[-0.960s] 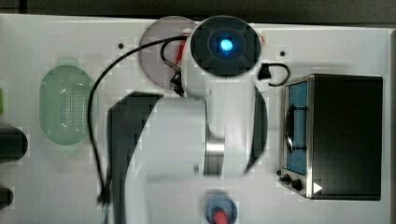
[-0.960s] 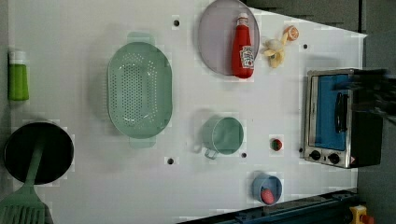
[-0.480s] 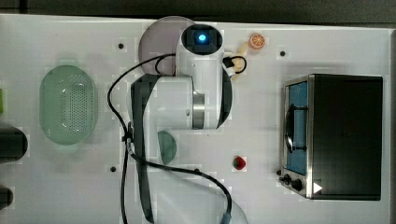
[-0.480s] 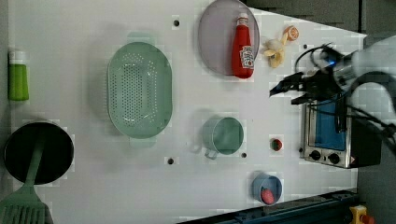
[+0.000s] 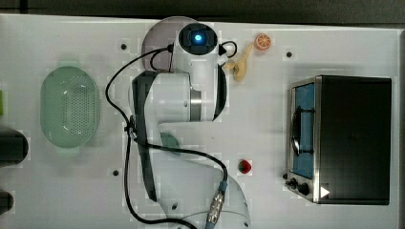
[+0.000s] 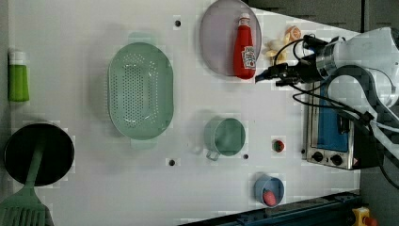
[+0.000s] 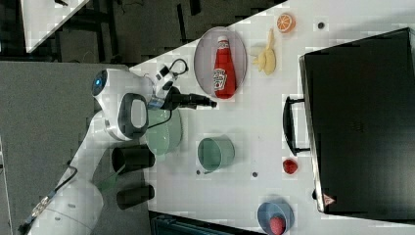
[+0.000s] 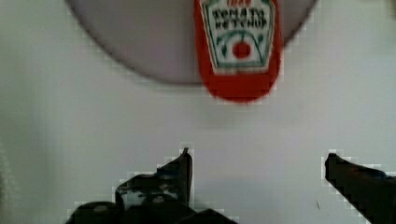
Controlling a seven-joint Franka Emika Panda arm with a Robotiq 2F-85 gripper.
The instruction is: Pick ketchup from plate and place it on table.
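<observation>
Looking through the wrist view, I saw the end effector (image 8: 257,172) spread wide, empty, near the ketchup (image 8: 238,49) lying on the plate (image 8: 140,42).

This is a robotics lab dressed up as a play kitchen. A white counter (image 6: 94,188) with small dark screw holes carries a Franka arm (image 7: 122,117) bolted at one edge, its black cable (image 5: 125,143) looping loose across the surface. The kitchenware is toy-like: a pale green colander (image 6: 139,90), a teal cup (image 6: 225,136), a small toaster oven (image 5: 341,138), a black pan (image 6: 37,153) with a green spatula (image 6: 26,207), and plastic food such as a strawberry (image 5: 245,165) and an orange slice (image 5: 262,41). In the right view, grey floor (image 7: 44,122) lies beyond the counter's left edge, with another white bench (image 7: 49,14) at the far left.
</observation>
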